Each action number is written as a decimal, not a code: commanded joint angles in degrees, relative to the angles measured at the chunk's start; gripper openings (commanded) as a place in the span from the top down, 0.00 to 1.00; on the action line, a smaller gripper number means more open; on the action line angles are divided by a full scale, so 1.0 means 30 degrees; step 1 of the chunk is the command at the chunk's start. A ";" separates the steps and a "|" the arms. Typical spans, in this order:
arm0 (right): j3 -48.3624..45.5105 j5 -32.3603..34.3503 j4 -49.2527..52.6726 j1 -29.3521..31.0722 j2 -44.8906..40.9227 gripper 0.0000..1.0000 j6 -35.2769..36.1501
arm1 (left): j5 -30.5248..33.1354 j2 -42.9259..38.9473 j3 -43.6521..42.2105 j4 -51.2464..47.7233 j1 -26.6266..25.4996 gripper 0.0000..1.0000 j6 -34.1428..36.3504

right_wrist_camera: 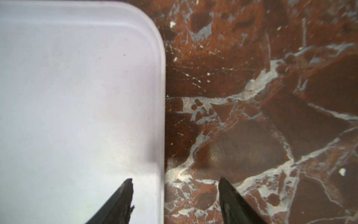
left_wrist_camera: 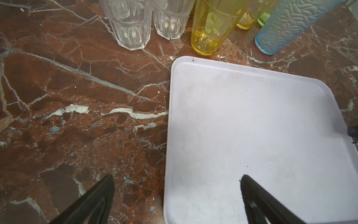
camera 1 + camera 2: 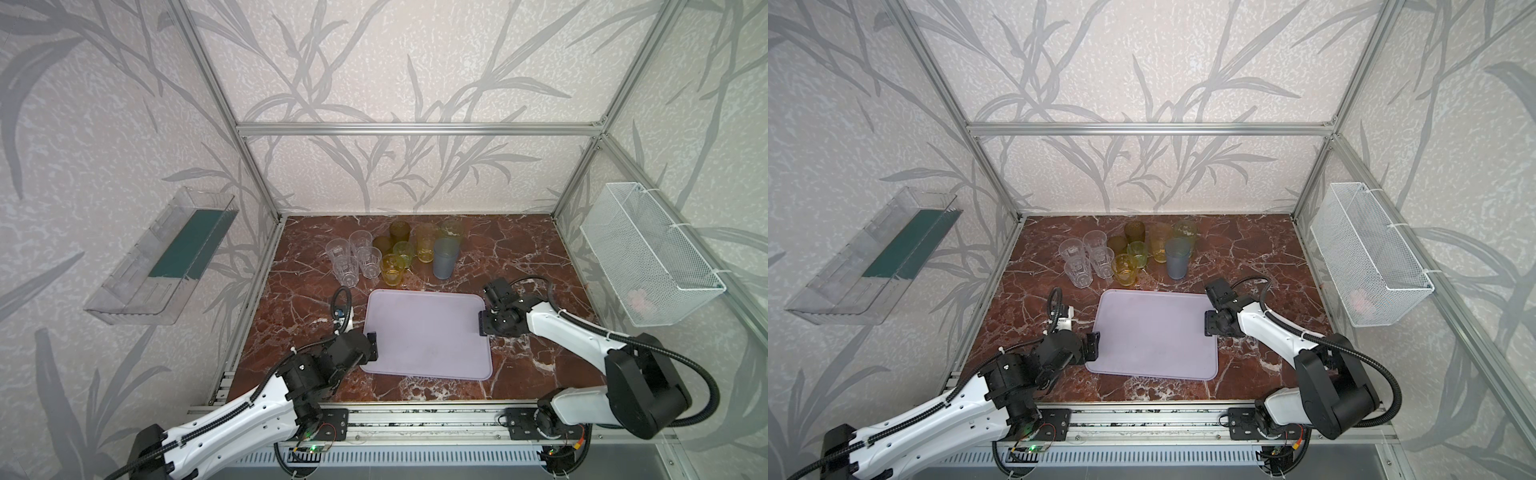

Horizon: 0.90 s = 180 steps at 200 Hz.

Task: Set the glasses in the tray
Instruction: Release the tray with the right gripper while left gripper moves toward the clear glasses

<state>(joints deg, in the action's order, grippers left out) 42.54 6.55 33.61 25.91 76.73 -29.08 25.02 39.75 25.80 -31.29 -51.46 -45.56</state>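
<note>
Left wrist view: left fingers [image 2: 96, 199] spread wide, straddling one edge of the tray [image 2: 251, 126], gripping nothing. Right wrist: right fingers [image 1: 120, 201] parted, one over the tray, one over the counter [image 1: 251, 135], rim between them, unclamped. Both top views: glasses [image 3: 399, 253] upright, clustered on the counter just past the tray's far edge.

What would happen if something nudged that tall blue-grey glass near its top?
Probably it would tip: the blue-grey glass is tall and looks narrower at its base than higher up. Its rippled wall may make it less slippery than smooth glass. A tall amber glass stands close beside it, so a push could well knock that too.
</note>
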 commanded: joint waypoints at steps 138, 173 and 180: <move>-0.2078 -0.7769 0.1238 -0.0105 -1.2912 0.01 -0.0848 | -0.3055 0.5254 0.6491 -0.0157 0.8041 0.01 0.4866; -0.1600 -0.8794 0.0922 -0.0101 -1.2937 0.01 -0.0991 | -0.3873 0.5950 0.6971 0.0190 0.9934 0.01 0.4662; -0.1430 -0.8937 0.1076 -0.0113 -1.2868 0.01 -0.0888 | -0.3851 0.6040 0.7095 0.0245 1.0198 0.01 0.4751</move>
<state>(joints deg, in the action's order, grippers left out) 36.47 -16.43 36.56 25.80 38.15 -31.64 14.61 56.88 44.88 -30.33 -23.64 -32.47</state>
